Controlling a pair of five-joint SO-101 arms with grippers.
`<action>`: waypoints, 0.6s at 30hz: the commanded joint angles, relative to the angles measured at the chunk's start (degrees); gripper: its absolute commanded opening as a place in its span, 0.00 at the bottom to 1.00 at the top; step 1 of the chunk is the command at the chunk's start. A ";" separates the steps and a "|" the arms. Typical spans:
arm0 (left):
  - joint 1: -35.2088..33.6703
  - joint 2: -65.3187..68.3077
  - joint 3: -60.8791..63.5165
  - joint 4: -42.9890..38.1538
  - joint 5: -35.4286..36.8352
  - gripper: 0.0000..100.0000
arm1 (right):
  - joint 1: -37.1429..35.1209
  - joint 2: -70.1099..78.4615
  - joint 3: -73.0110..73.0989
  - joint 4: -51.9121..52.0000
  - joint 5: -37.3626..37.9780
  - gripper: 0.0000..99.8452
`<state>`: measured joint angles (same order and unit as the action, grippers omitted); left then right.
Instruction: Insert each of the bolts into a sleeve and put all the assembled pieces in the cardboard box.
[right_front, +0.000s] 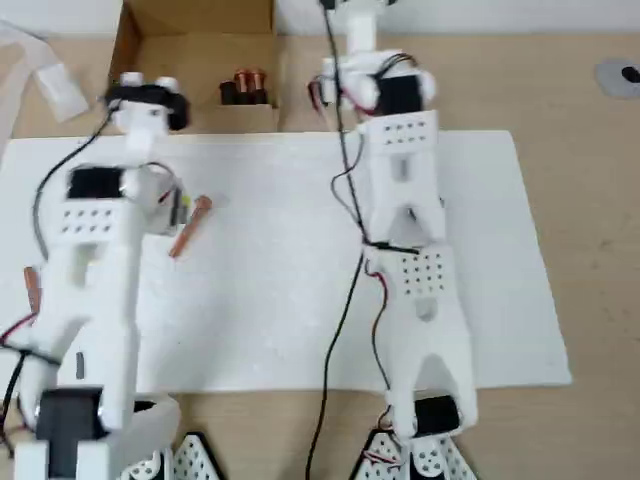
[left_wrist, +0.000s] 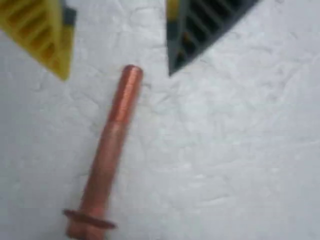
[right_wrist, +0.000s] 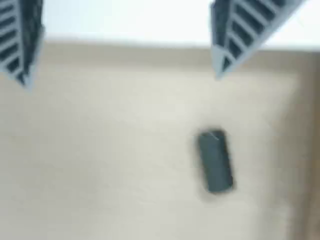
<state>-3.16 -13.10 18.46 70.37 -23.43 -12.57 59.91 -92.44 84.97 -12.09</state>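
A copper bolt (right_front: 190, 226) lies on the white foam mat (right_front: 300, 300), its flanged head away from the arms' bases. In the left wrist view the bolt (left_wrist: 112, 150) has its tip between the yellow and black fingers of my left gripper (left_wrist: 116, 74), which is open just above it. The left gripper (right_front: 178, 206) sits at the mat's left side. My right gripper (right_wrist: 121, 79) hangs open over a beige surface where a black sleeve (right_wrist: 215, 160) lies apart from its fingers. The cardboard box (right_front: 160, 45) at the back holds assembled copper-and-black pieces (right_front: 246, 87).
The right arm (right_front: 400, 110) stretches over the mat's far edge, just right of the box. A copper piece (right_front: 33, 290) lies at the mat's left edge beside the left arm. White paper (right_front: 50, 85) lies at the back left. Cables trail down the mat's middle.
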 joint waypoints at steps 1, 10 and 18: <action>3.69 2.59 -6.07 0.18 -1.93 0.14 | 3.30 -8.04 -2.95 4.31 0.09 0.27; 1.23 12.44 -8.00 -4.13 -4.22 0.14 | 8.57 -10.51 -2.95 9.32 0.44 0.27; 0.97 21.05 -10.81 -7.74 -4.22 0.14 | 8.75 -10.51 -2.95 9.67 0.44 0.27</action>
<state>-1.49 6.95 12.48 63.78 -27.38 -4.57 54.55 -92.44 94.55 -12.09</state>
